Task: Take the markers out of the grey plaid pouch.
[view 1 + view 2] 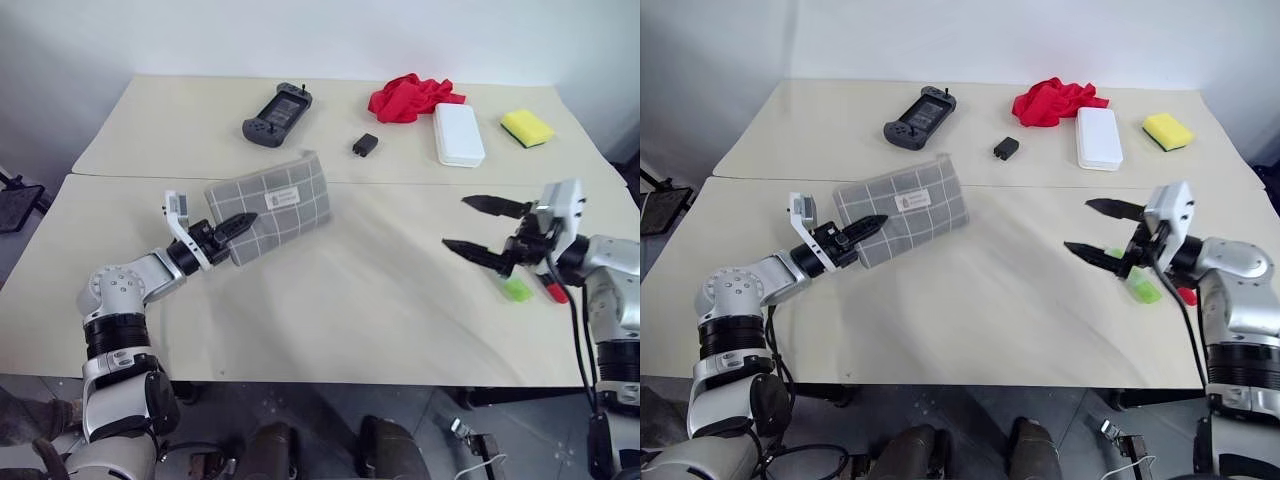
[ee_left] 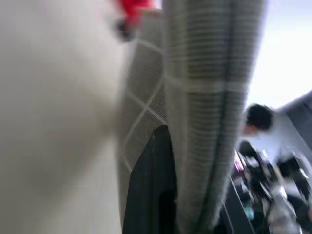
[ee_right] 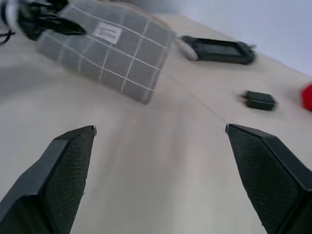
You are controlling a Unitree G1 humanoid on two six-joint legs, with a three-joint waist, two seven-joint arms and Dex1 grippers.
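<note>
Pouch: You have the grey plaid pouch (image 1: 275, 205) lifted off the desk (image 1: 330, 300) at its near corner, tilted, label side up. It hangs over the left half of the desk, in front of the seam between the two desk tops.

Left gripper: Your left gripper (image 1: 232, 226) is pressed together on the pouch fabric at that corner. The left wrist view shows the cloth edge running up between the black fingers. Judged purpose: holding it raised lets the contents slide out or keeps the mouth reachable.

Markers: One lime-green marker (image 1: 517, 289) lies on the desk at the right, just beneath your right gripper. A red-tipped object (image 1: 555, 292) lies beside it; I cannot tell what it is. Whether more markers remain inside the pouch cannot be seen.

Right gripper: Your right gripper (image 1: 482, 230) is spread wide and holds nothing, pointing across the desk toward the pouch. It hangs above the green marker, well apart from the pouch.

Progress, judged: At least one marker is out; the spread gripper aimed at the pouch suggests another reach is due.

Surroundings: Game controller (image 1: 277, 114), small black block (image 1: 365, 144), red cloth (image 1: 411, 97), white box (image 1: 458, 134) and yellow sponge (image 1: 526, 127) sit on the far desk, clear of the work.

Risk: A one-corner pinch may let the pouch swing as you reach in.
</note>
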